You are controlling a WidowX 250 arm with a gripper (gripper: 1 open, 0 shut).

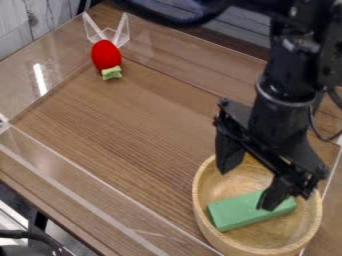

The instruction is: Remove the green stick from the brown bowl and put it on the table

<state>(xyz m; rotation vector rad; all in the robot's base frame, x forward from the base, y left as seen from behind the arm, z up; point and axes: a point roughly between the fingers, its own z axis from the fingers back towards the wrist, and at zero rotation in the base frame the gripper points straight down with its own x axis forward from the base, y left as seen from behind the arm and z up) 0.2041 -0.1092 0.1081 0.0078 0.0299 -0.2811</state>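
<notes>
1 green stick point(249, 210) in 1 brown bowl point(221, 234), bowl at approx 4-5 o'clock on the surface point(120, 135). Fingers point(278, 193) open w/ nothing gripped, over bowl. 1 red obj point(103, 54) at 11 o'clock.

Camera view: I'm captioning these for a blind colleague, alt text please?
A black robot tool hangs open over a round wooden bowl holding a green stick. Far off on the brown table sits a red thing.
</notes>
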